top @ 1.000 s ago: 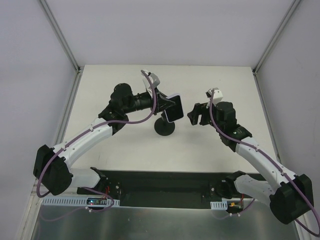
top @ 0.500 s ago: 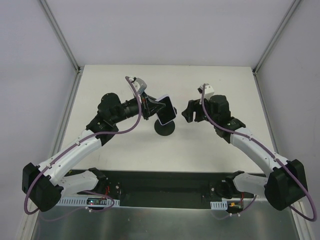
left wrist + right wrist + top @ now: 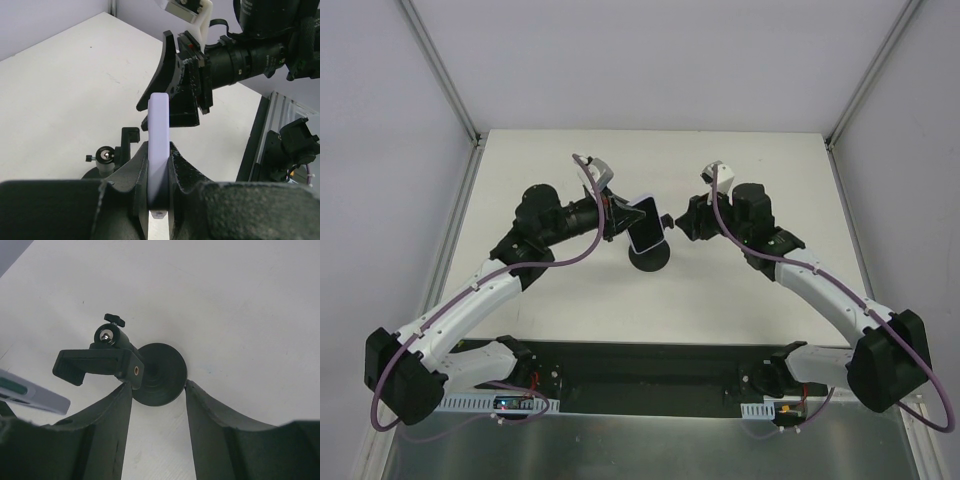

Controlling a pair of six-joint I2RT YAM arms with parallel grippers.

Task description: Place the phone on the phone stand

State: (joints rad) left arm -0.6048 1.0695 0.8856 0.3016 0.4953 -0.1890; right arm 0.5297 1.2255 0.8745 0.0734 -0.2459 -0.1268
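Observation:
My left gripper [image 3: 620, 218] is shut on the phone [image 3: 647, 223], a black slab with a pale lavender rim, and holds it on edge above the table, over the phone stand [image 3: 650, 257]. In the left wrist view the phone's lavender edge [image 3: 159, 120] stands up between my fingers [image 3: 134, 170]. The stand's clamp [image 3: 130, 141] is just left of it. My right gripper [image 3: 686, 223] is open and empty, right of the stand. In the right wrist view the stand's disc base [image 3: 161, 374] shows between my open fingers [image 3: 205, 410]. Its clamp [image 3: 92, 365] points left.
The white table [image 3: 760, 160] is walled by pale panels left, right and behind. A black strip with the arm bases [image 3: 650, 375] runs along the near edge. The two grippers face each other closely over the stand.
My left gripper has carried the phone left and slightly nearer, over the stand. My right gripper has moved left and a little further away, closer to the stand.

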